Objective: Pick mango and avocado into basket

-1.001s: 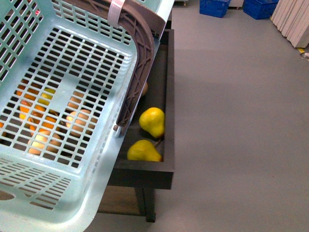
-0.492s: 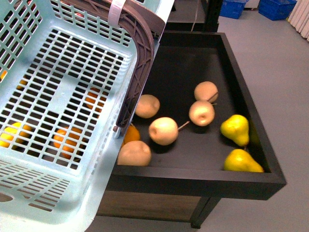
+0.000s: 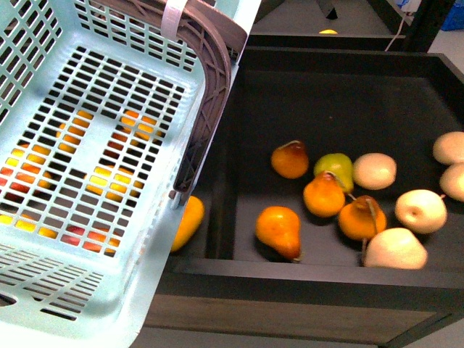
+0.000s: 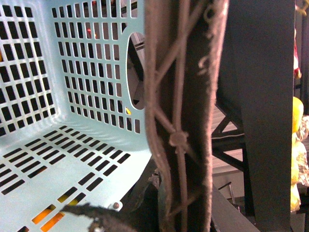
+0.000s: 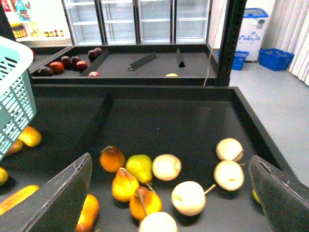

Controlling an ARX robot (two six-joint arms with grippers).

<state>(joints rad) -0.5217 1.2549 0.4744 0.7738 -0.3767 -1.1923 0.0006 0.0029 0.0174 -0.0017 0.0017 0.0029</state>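
Evidently we are searching, basket (image 3: 156,286) empty, right gripper (image 5: 170,157) spread open above the tray (image 3: 304,274), left gripper's state untellable; next, locate the mango.

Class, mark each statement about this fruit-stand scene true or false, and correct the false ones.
1. The pale turquoise slotted plastic basket has fruit lying inside it. False: its visible floor is bare; fruit only shows through the slots.
2. The right end effector is open and empty. True.
3. A white zip tie wraps the brown-grey basket handle. True.
4. Every fruit in the black tray is red. False: orange pear-shaped fruits and pale round fruits lie there.
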